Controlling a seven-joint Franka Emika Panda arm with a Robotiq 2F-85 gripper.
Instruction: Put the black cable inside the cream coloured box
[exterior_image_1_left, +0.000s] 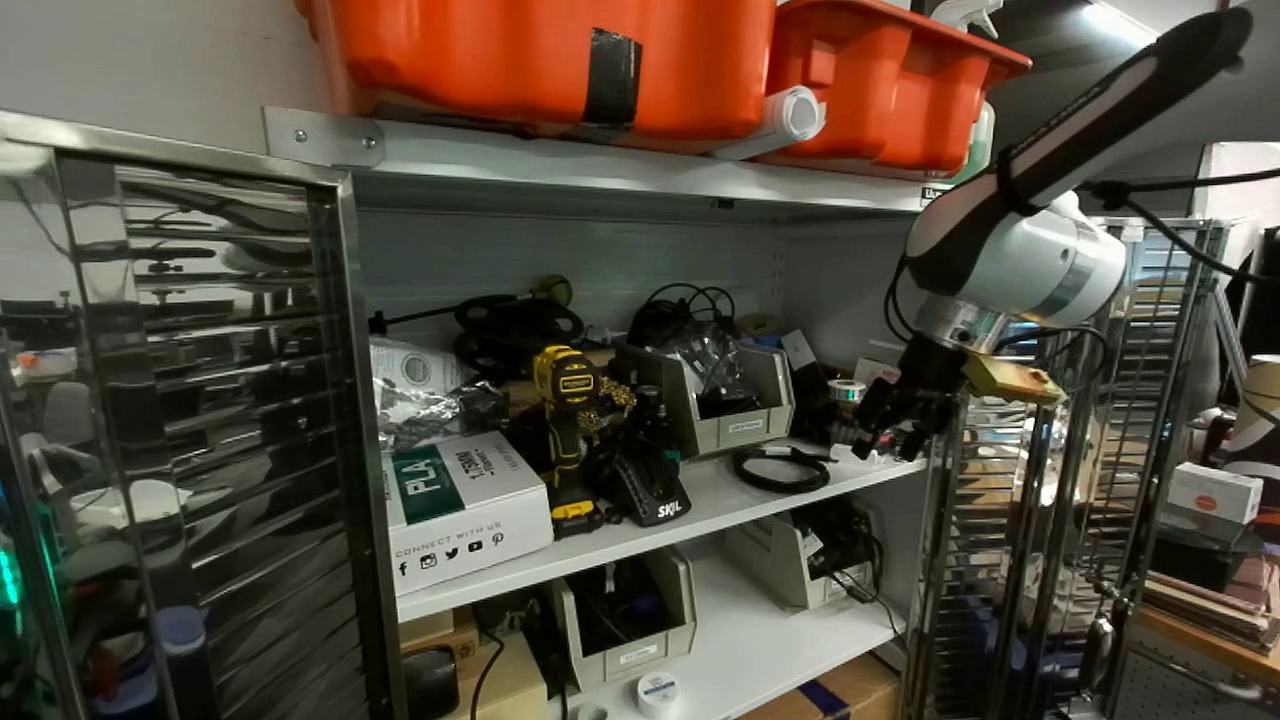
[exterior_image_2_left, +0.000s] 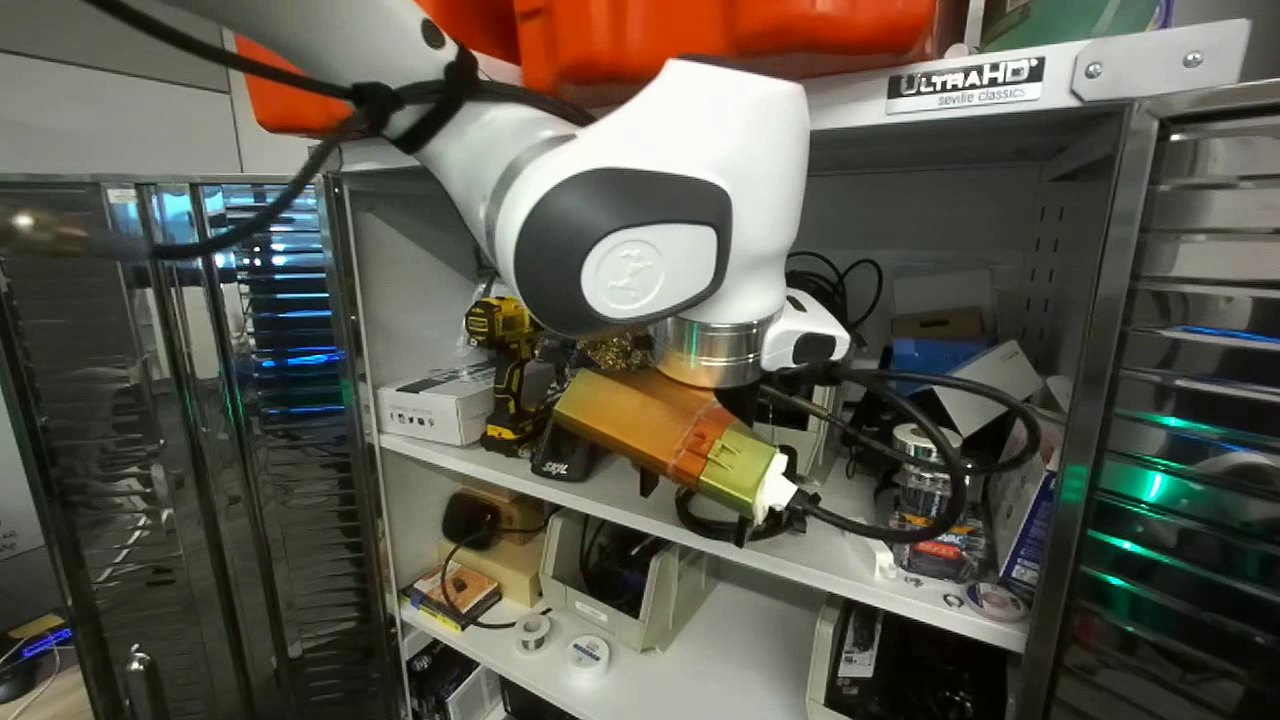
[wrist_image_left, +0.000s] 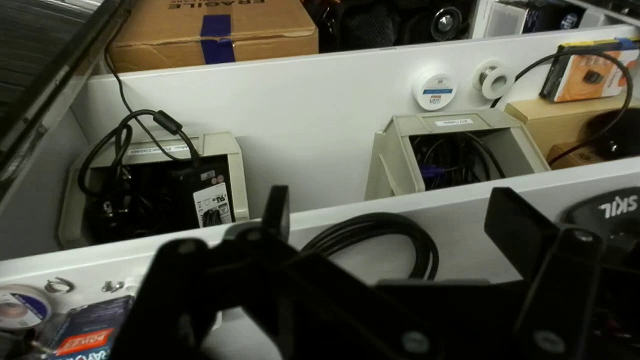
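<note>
A coiled black cable (exterior_image_1_left: 785, 487) lies flat near the front edge of the middle shelf. It is partly hidden by the arm in an exterior view (exterior_image_2_left: 690, 515). In the wrist view the coil (wrist_image_left: 385, 220) shows between my fingers, with its lower part hidden. My gripper (wrist_image_left: 400, 220) is open and empty, above and in front of the shelf; it also shows in an exterior view (exterior_image_1_left: 890, 435). Several cream bins hold dark cables: one on the middle shelf (exterior_image_1_left: 745, 430), and two on the shelf below (exterior_image_1_left: 640, 655) (exterior_image_1_left: 800, 575). Which bin is meant, I cannot tell.
A yellow-black drill (exterior_image_1_left: 567, 430), a SKIL charger (exterior_image_1_left: 645, 490) and a white PLA box (exterior_image_1_left: 470, 510) stand beside the coil. A jar (exterior_image_2_left: 930, 500) stands on its other side. Metal doors flank the cabinet. Orange tubs (exterior_image_1_left: 550, 70) sit above. Solder spools (wrist_image_left: 435, 92) lie below.
</note>
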